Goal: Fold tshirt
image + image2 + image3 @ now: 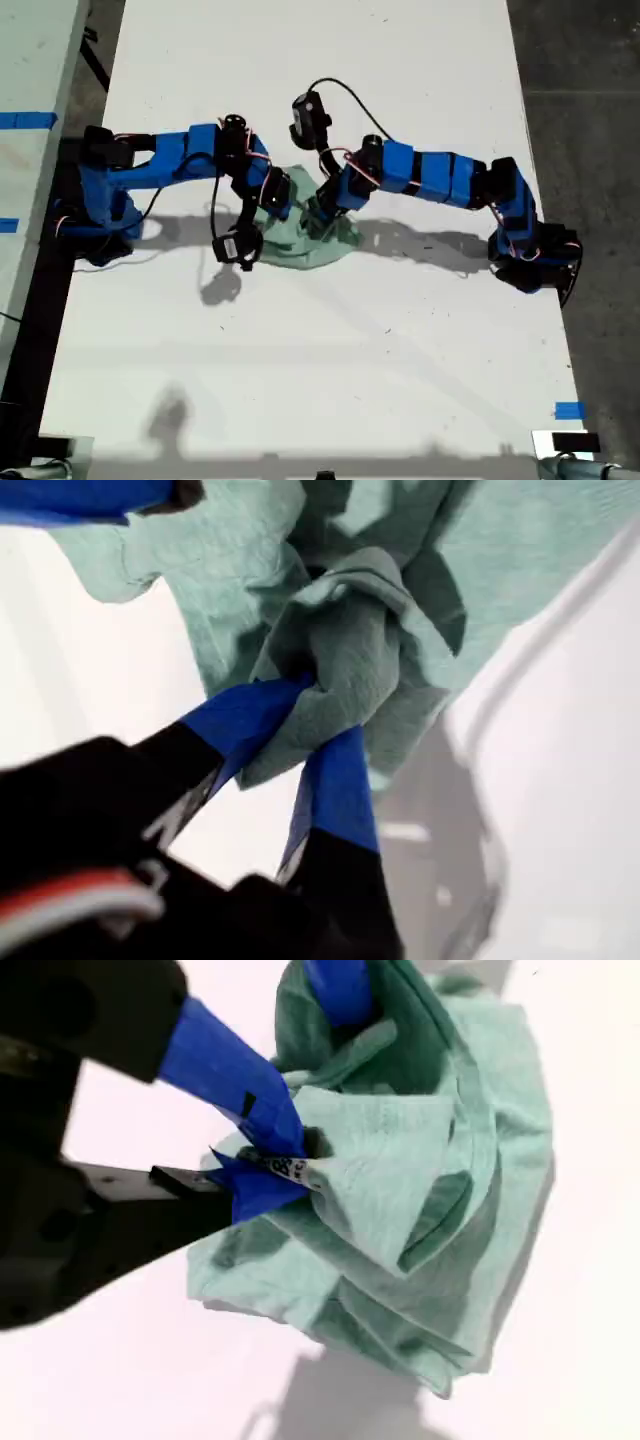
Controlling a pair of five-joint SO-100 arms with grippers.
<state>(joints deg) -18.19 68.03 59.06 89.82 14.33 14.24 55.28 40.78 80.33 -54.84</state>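
bunched mid-counter [400,60] between both blue arms: plain pale mint-green cotton tshirt [318,243], crumpled, unfolded. first gripper [312,715] jaws pinched on a thick knot of cloth, second gripper [268,1155] jaws clamped on a fold, likely to pull it flat.

Tshirt [440,1190]: soft thin cloth, matt pale mint, fine knit grain, creased and bunched, folds shadowed darker.
My first pincer [320,705]: fingers wrapped in blue tape, slightly satin; black plastic body behind, smooth, dull sheen. Cloth wad pinched between its tips.
My second pincer [275,1155]: same blue tape over fingers, edges wrinkled; matt black plastic behind. Cloth fold clamped at tips.
Counter [400,340]: smooth white surface, faint gloss, soft shadows.
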